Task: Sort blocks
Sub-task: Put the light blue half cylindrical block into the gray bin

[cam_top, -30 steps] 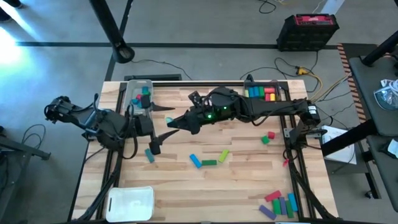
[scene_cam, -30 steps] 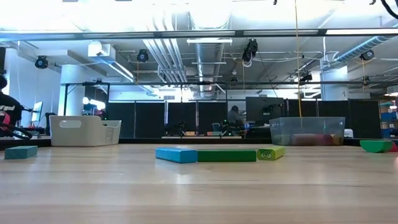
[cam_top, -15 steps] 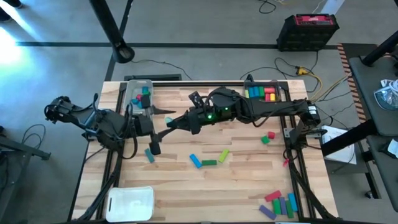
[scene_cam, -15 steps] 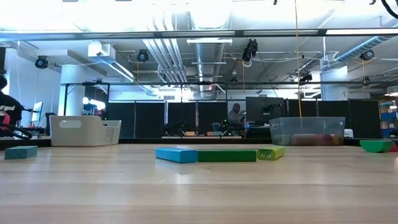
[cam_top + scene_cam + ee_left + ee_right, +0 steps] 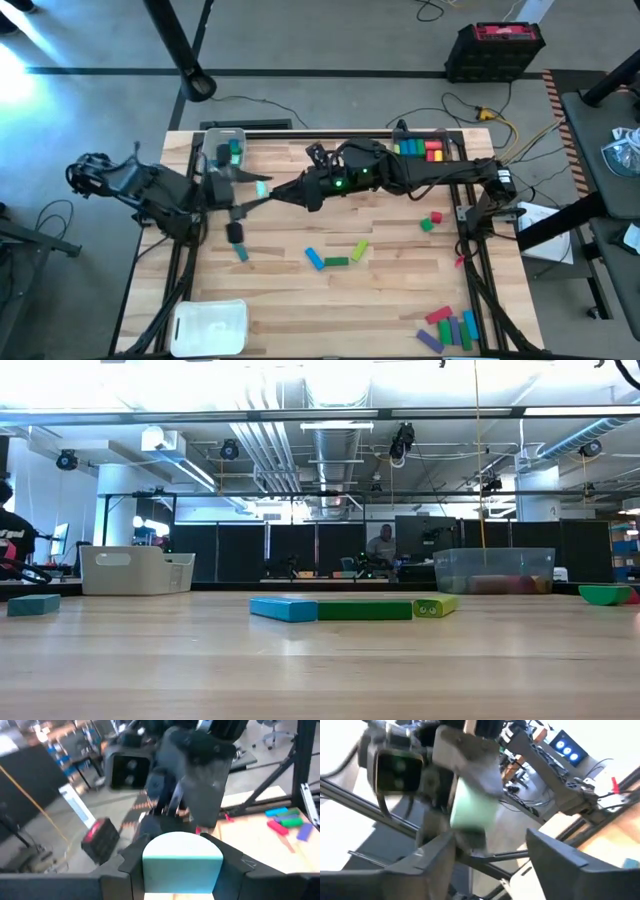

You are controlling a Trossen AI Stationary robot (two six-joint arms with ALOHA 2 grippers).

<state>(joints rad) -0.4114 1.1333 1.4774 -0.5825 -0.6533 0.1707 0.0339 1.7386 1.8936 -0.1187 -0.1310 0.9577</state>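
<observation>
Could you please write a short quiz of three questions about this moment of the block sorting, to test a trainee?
1. True or false: the left gripper is shut on a teal block, held above the table.
2. Which three lie together near the table's middle?
A. a blue block, a green block and a yellow block
B. three red blocks
C. two purple blocks and a white one
3. Fill in: the fingers of the right gripper, which faces the held block, are ____.

Key: 1 true; 2 A; 3 open.
</observation>
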